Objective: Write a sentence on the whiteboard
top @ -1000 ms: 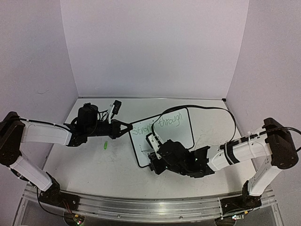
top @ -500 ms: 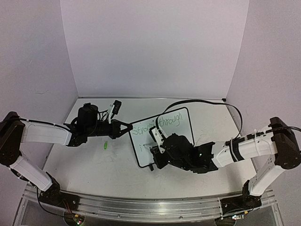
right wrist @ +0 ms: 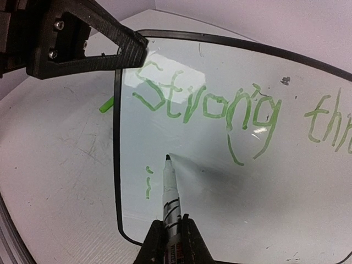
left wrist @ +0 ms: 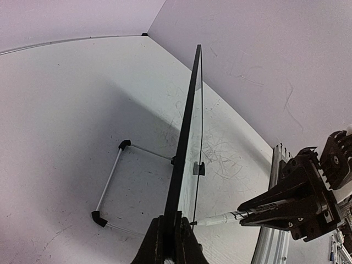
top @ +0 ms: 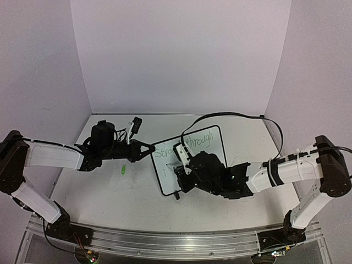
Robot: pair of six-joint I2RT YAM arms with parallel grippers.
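One green cap (top: 124, 169), loose beside whiteboard (top: 165, 175)

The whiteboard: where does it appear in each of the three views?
Top external: whiteboard at centre, partly under the right arm.
Left wrist: whiteboard edge-on, a dark line up the middle.
Right wrist: whiteboard fills most of the picture.
Shared landmark: the left tool shut on its edge.

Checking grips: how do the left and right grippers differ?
The left gripper clamps the black-framed whiteboard by its edge; the right gripper clamps a white marker. The left gripper meets the board edge-on; the right gripper faces its written side. Both are shut.
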